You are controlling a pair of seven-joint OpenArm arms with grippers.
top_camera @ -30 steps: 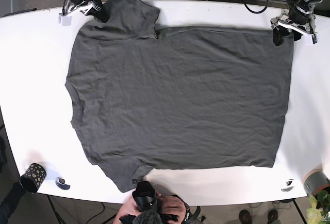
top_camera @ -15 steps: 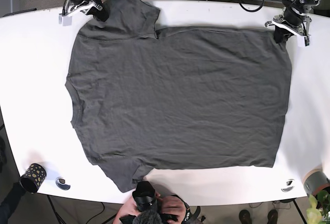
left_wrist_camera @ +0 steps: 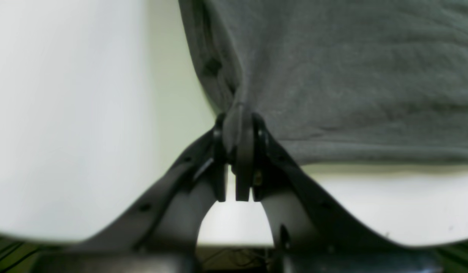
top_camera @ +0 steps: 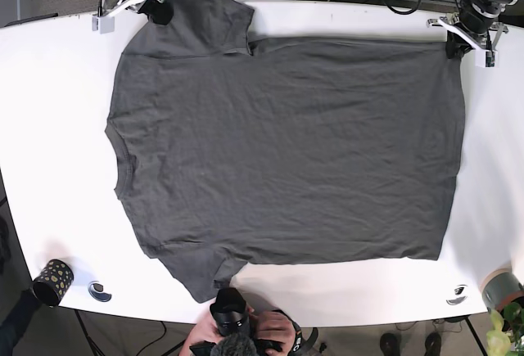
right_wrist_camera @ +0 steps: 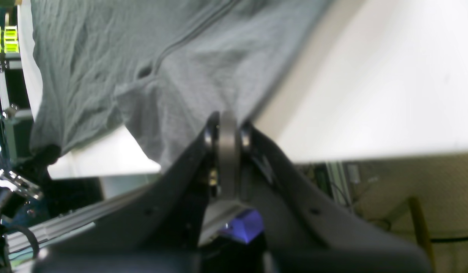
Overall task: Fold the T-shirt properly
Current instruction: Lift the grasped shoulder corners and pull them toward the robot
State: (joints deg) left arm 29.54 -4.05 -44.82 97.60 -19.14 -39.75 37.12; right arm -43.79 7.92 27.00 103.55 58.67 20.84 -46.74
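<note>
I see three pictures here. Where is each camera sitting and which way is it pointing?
Base: high above the white table, looking straight down on the spread T-shirt; both arms show at the far corners.
Left wrist: on the left arm, looking along the left gripper, shut on a shirt corner.
Right wrist: on the right arm, looking along the right gripper, shut on the sleeve edge.
Shared: all three show the same grey shirt and table; the base view also shows both grippers.
</note>
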